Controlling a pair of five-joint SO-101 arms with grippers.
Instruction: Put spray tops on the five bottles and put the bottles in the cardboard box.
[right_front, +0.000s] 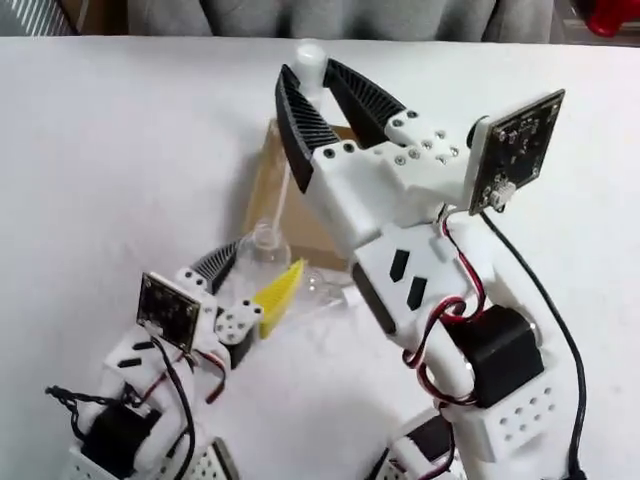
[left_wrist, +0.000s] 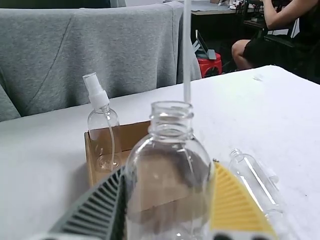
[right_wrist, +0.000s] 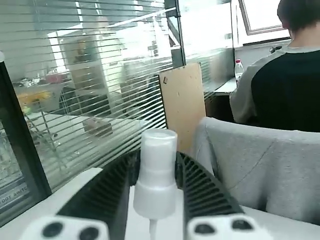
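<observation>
Over the bottle (left_wrist: 167, 170), right pincer (right_front: 308, 70) grips spray top (right_wrist: 156, 180).

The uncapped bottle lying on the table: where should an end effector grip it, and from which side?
Probably mid-body, from above, fingers across its width. The lying bottle rests on its side on the table, so its round flanks face sideways; its neck is narrow. The held bottle stands close beside it, so descend carefully.
</observation>
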